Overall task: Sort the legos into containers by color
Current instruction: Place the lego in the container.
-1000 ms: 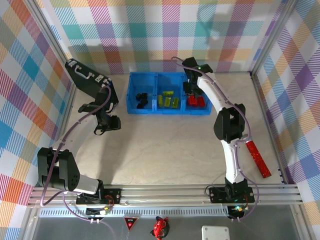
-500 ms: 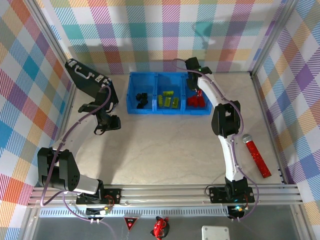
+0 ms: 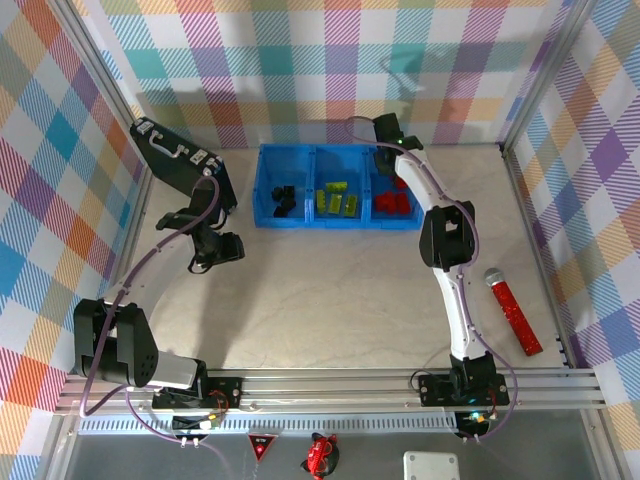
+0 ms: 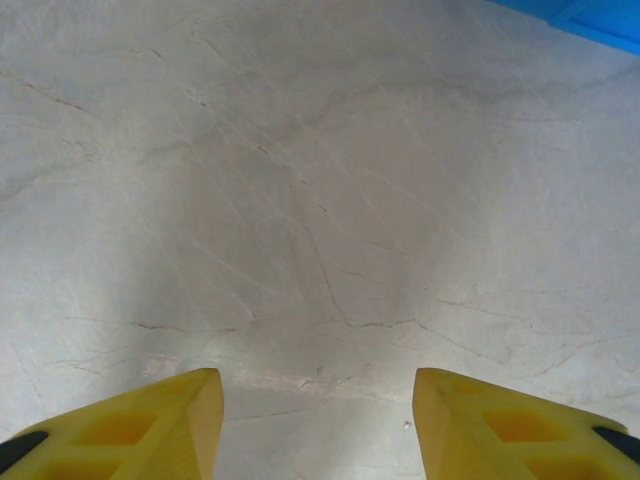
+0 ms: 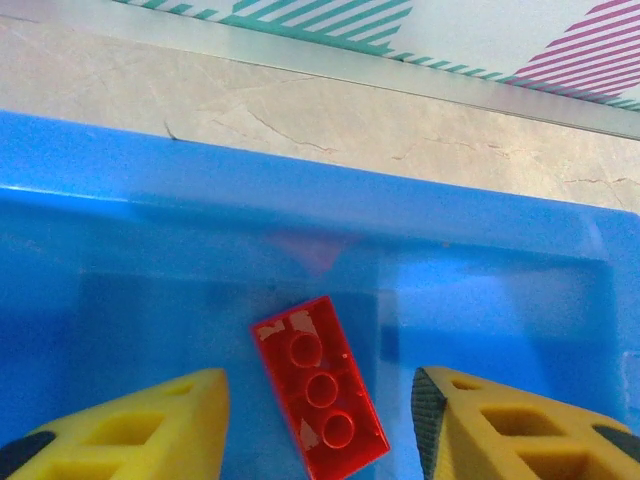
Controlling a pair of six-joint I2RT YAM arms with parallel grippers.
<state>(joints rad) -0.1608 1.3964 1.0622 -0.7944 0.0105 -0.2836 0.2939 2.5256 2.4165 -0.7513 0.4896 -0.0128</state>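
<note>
Resting, studded red brick [image 5: 320, 400], glossy blue tray [image 5: 150, 230]

no readable text, label or number in my views. studs on red lego [image 5: 320, 400] too blurred to read; red triangle sign [image 3: 262, 446] near my bases too small.

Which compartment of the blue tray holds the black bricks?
The left compartment; the middle compartment holds lime-green bricks, the right compartment red bricks.
</note>
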